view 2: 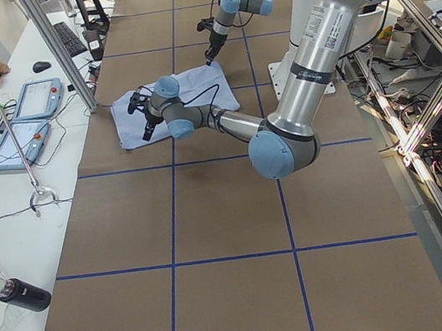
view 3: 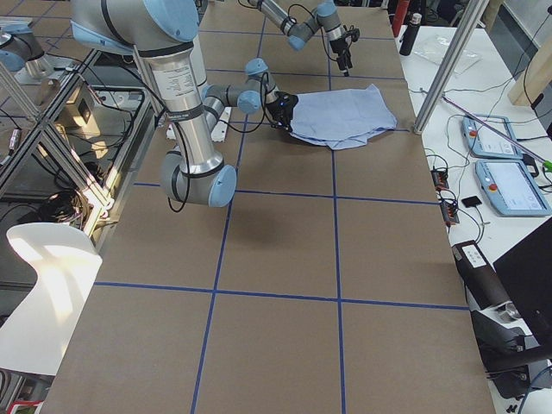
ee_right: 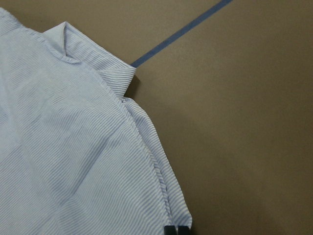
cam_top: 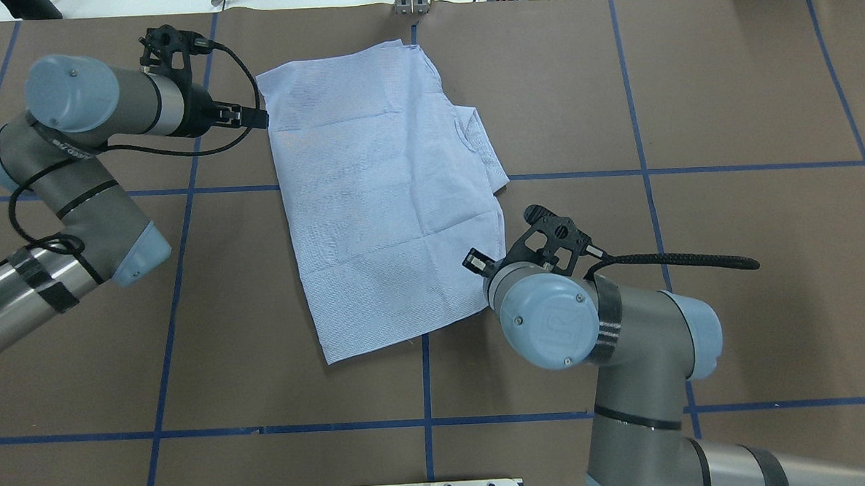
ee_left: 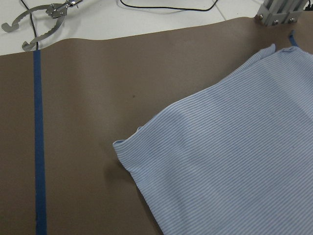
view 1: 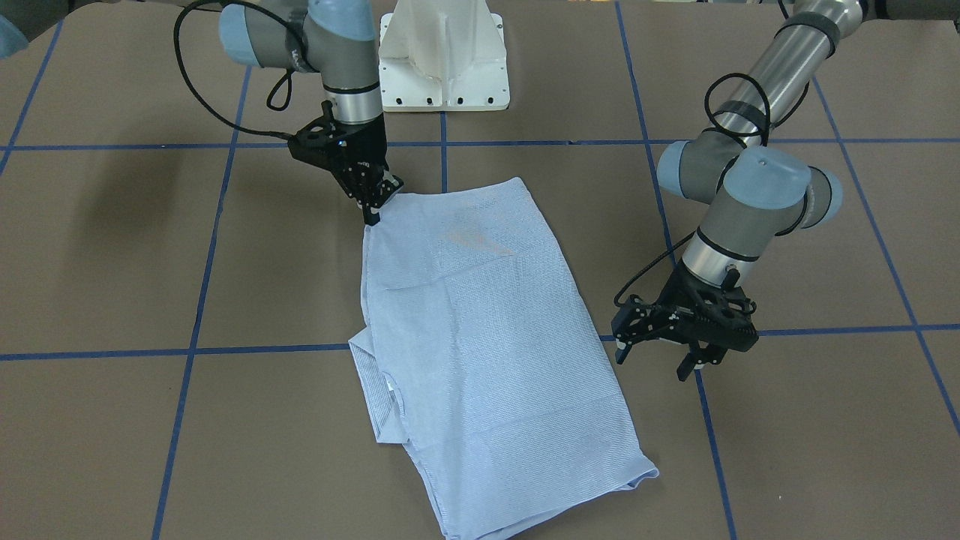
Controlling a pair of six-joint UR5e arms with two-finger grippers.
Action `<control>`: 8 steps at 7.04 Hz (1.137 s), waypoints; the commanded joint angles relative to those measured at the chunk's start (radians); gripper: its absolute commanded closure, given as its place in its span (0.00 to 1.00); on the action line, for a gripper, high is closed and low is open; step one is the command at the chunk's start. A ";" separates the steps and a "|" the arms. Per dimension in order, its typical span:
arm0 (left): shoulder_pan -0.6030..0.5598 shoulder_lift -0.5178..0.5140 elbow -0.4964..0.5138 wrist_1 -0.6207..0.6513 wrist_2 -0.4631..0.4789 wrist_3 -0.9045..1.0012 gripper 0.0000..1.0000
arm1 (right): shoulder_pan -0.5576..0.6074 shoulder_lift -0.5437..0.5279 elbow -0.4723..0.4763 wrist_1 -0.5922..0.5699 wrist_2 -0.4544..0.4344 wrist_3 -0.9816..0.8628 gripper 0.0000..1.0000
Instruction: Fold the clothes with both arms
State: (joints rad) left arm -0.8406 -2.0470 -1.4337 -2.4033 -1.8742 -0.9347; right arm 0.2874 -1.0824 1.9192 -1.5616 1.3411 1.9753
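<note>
The shirt (view 1: 480,322) is already down to a long rectangle lying flat mid-tabletop (view 1: 112,247), one sleeve still sticking out, so I'd guess a cross fold or two is left. The right claw (view 1: 373,210) looks pinched on the corner nearest the robot. The left claw (view 1: 654,365) hangs spread beside the opposite edge, holding nothing.

Right gripper (ee_right: 176,230) tips clipped by frame edge at 6 o'clock in wrist view; striped shirt (ee_right: 73,161) runs off at 9 o'clock.
</note>
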 commanded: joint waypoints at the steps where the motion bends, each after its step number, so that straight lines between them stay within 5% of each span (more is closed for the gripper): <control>1: 0.126 0.202 -0.310 0.000 -0.085 -0.194 0.00 | -0.059 -0.004 0.087 -0.087 -0.042 0.037 1.00; 3: 0.294 0.353 -0.497 0.000 -0.016 -0.359 0.00 | -0.059 -0.031 0.096 -0.083 -0.037 0.027 1.00; 4: 0.427 0.396 -0.535 0.000 0.120 -0.472 0.00 | -0.059 -0.033 0.102 -0.083 -0.039 0.027 1.00; 6: 0.608 0.377 -0.518 0.059 0.291 -0.646 0.00 | -0.059 -0.034 0.104 -0.083 -0.042 0.030 1.00; 8: 0.644 0.239 -0.457 0.192 0.302 -0.735 0.14 | -0.059 -0.036 0.104 -0.083 -0.042 0.031 1.00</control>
State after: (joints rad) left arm -0.2193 -1.7343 -1.9279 -2.2798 -1.5864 -1.6152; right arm 0.2286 -1.1175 2.0231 -1.6444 1.3002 2.0051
